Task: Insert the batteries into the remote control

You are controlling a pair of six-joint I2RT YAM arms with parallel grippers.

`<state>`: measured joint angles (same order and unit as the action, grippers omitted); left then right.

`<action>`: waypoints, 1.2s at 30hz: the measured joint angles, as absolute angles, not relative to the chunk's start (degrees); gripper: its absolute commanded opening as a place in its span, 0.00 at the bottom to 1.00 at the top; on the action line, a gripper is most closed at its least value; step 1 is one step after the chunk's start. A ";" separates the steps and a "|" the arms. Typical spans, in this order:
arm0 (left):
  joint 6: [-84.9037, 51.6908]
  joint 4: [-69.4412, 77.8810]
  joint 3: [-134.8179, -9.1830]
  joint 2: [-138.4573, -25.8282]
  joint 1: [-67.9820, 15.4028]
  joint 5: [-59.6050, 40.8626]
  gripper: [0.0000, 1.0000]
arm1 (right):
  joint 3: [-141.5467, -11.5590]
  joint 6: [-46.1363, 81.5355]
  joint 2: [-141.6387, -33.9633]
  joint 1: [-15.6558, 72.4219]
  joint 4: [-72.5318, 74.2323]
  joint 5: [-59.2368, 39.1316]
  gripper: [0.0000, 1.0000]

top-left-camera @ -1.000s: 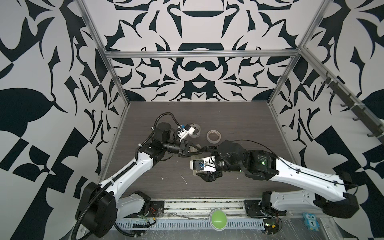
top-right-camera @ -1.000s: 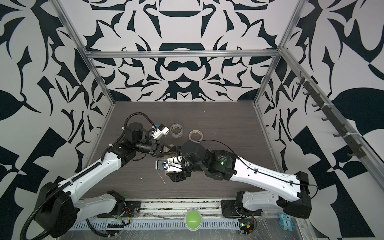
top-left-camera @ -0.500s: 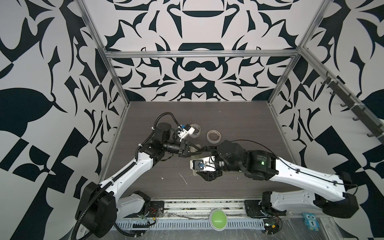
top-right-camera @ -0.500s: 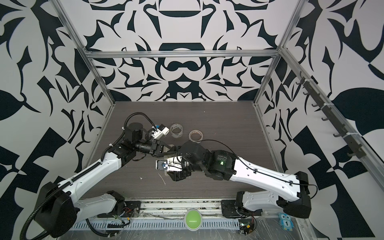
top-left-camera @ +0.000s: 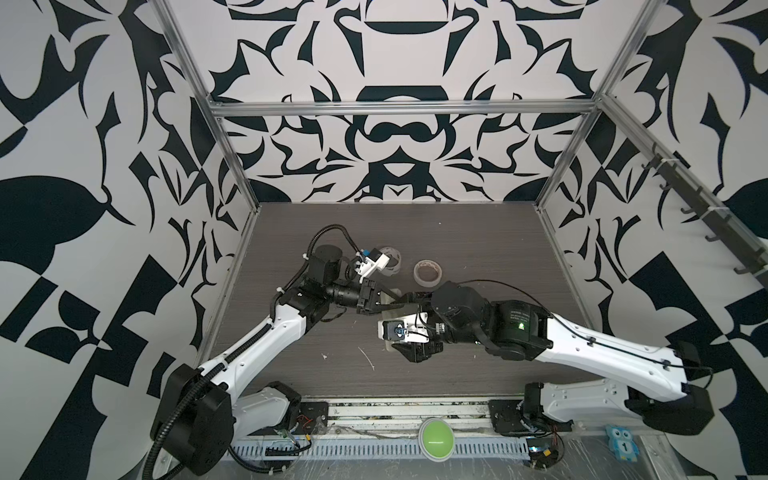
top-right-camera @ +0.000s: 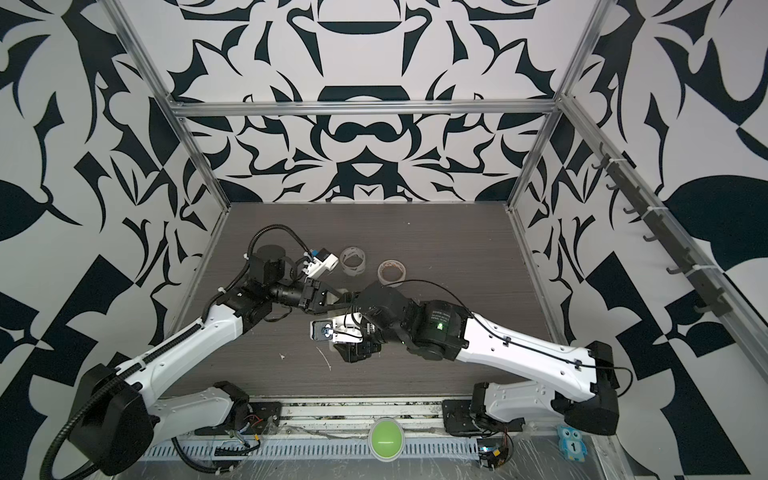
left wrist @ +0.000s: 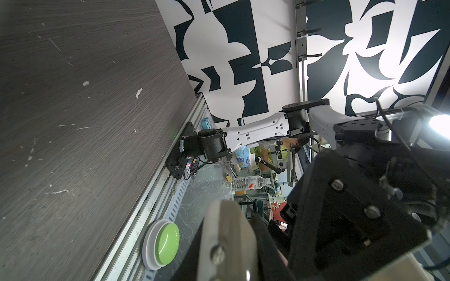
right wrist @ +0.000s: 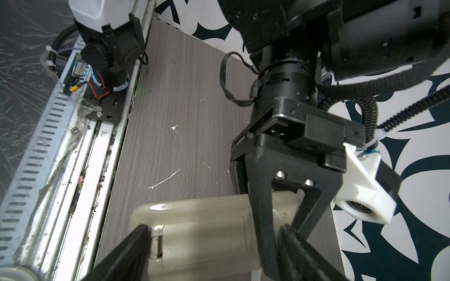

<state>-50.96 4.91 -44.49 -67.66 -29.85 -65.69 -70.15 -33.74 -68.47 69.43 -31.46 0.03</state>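
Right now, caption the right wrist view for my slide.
Right gripper grips the remote control, battery cover up; shut left gripper reaches over it.

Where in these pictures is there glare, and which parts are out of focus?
Left wrist view: a lamp glares at the picture's edge and bleaches the wall beside it; the grey part nearest the lens is soft. Right wrist view: the remote control bears a small highlight, the rail shines, and the right gripper has blurred fingers. Both top views: evenly lit, sharp.
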 measured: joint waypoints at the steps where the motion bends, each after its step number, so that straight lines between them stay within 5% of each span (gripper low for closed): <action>1: -50.96 4.91 -44.49 -67.66 -29.85 -65.69 0.00 | -70.15 -33.82 -68.47 69.47 -31.46 0.23 0.87; 36: -51.18 6.55 -44.27 -67.46 -28.82 -63.44 0.00 | -68.14 -33.26 -68.55 71.05 -27.94 9.08 0.84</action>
<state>-51.18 6.55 -44.27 -67.46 -28.82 -63.44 -68.14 -33.26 -68.55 71.05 -27.94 9.08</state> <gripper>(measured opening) 0.254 0.843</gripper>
